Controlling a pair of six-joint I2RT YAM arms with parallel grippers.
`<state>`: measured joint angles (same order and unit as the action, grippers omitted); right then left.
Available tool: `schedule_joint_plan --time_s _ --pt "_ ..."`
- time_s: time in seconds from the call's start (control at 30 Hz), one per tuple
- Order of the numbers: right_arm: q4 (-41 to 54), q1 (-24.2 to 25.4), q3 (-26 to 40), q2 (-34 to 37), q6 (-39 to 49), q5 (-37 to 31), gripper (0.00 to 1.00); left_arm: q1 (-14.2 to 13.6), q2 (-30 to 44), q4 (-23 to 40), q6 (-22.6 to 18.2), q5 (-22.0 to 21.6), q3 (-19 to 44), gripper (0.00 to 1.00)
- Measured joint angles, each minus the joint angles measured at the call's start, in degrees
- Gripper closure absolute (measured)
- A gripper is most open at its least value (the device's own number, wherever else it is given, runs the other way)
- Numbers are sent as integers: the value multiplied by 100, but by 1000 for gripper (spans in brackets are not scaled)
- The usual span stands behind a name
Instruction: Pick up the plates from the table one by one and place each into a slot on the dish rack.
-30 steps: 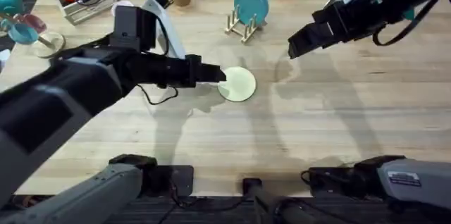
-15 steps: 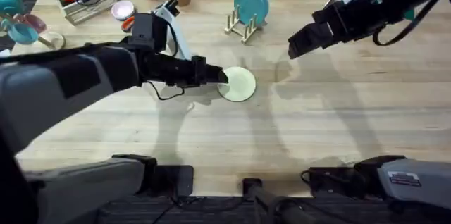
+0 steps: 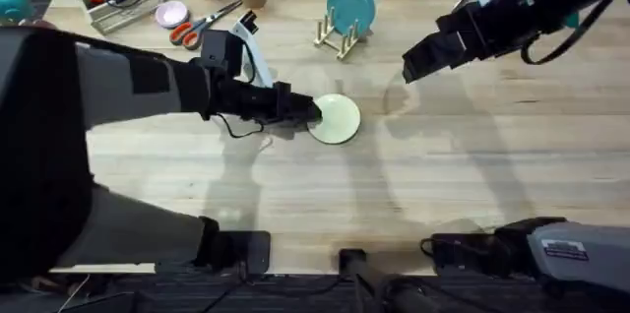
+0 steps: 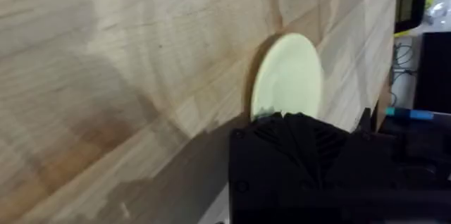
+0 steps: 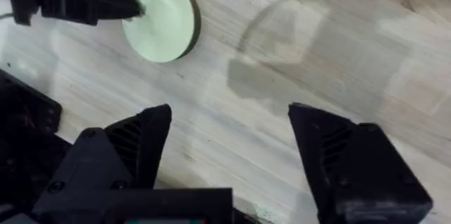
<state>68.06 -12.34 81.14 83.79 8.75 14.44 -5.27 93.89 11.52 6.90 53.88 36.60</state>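
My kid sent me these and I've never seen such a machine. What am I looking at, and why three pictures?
These are two robot arms at a wooden table, each ending in a two-finger gripper. One picture comes from a camera above the table; the other two come from cameras on the arms' wrists. From above, the left gripper has its fingers at the edge of a cream plate on the table. The right gripper hangs open above the table, holding nothing. A blue plate already stands in the small wooden rack. At the table's far edge lie scissors and a pink dish.
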Motion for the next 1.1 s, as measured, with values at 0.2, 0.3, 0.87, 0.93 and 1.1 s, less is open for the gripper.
schedule_joint_plan --time_s 0.2,0.3,0.87,0.93,1.1 --pt "63 0 0 0 0 0 5 39 129 -64 4 48 0 960" --pt "65 0 0 0 0 0 5 39 131 -62 4 54 0 959" --pt "-767 129 -971 -26 -537 1193 5 39 131 -64 4 54 0 960" --pt "-1049 144 -1315 -26 -657 1505 5 39 131 -62 4 54 0 960" --pt "-1927 142 -1959 -28 -1149 2091 6 39 131 -62 4 54 0 960"
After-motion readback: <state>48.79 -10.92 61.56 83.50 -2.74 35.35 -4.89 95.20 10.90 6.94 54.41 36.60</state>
